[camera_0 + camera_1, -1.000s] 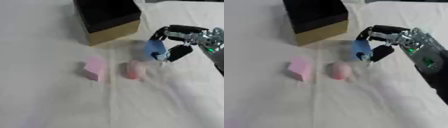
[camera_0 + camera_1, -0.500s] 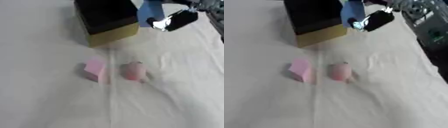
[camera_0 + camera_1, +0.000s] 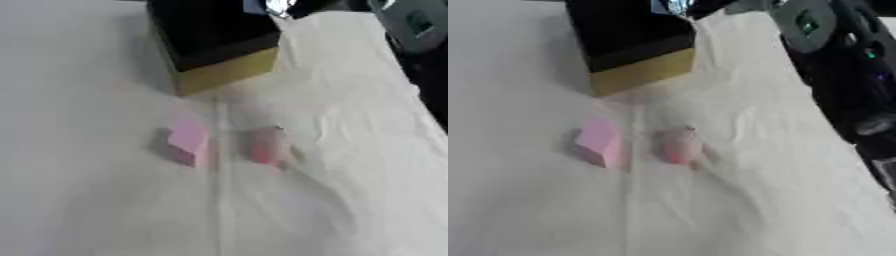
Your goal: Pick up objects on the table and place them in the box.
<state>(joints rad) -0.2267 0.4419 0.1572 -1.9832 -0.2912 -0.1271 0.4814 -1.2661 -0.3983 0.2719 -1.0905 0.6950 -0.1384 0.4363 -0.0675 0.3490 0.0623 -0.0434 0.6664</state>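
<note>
A blue object (image 3: 661, 6) shows at the top edge over the box (image 3: 636, 52), a black box with a tan base, held by the right hand (image 3: 710, 6); how its fingers close is blurred. A pink block (image 3: 188, 141) and a pink rounded piece (image 3: 265, 144) lie side by side on the white cloth (image 3: 350, 150).

right arm (image 3: 846, 75) reaching up the right side; robot hand (image 3: 710, 6) at top edge, fingers unclear
</note>
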